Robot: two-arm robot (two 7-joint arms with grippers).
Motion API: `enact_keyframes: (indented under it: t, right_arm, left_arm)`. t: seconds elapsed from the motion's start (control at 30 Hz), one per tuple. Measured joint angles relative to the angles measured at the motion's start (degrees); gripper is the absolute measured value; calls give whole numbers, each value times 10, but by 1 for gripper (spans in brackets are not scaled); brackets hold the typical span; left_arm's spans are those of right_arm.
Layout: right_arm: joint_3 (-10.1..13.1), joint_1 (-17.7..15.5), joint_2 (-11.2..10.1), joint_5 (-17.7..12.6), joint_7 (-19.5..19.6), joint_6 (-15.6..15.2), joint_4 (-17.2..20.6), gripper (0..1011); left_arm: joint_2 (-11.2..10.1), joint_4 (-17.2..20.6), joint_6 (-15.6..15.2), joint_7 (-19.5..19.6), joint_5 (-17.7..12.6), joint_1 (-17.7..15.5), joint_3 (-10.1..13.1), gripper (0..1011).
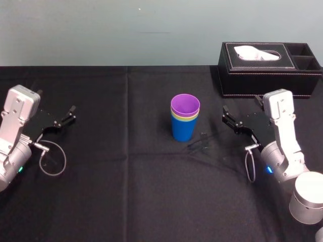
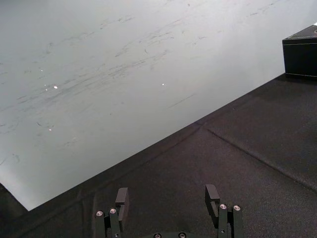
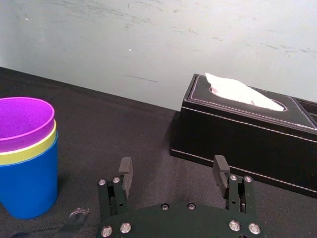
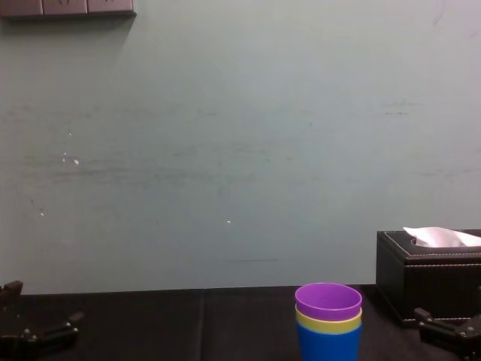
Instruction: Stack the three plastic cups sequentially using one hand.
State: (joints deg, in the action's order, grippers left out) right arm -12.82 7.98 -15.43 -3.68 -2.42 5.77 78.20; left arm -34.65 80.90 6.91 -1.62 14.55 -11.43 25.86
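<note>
The three cups (image 1: 183, 128) stood nested on the bench (image 1: 126, 191), while the left end effector (image 2: 167, 196) and right end effector (image 3: 173, 166) gaped empty.

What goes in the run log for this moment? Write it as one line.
stack: purple cup in yellow-green cup in blue cup | left gripper open, empty, far left | right gripper open, empty, right of stack | state: stacking done

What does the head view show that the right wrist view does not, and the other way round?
Head view adds: the left hand, open, at the table's left side. Right wrist view adds: the screws on the right hand, seen from behind. Both: the purple cup nested in the yellow-green cup, that in the blue cup, the black tissue box, and the open right hand.
</note>
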Motion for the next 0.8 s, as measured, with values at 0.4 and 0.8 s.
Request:
enact_keyframes:
  t: [0.4, 0.8]
  right_arm:
    - [0, 0, 0, 0, 0, 0, 0, 1003]
    - [0, 0, 0, 0, 0, 0, 0, 1003]
  left_arm:
    - [0, 0, 0, 0, 0, 0, 0, 1011]
    - [0, 0, 0, 0, 0, 0, 0, 1012]
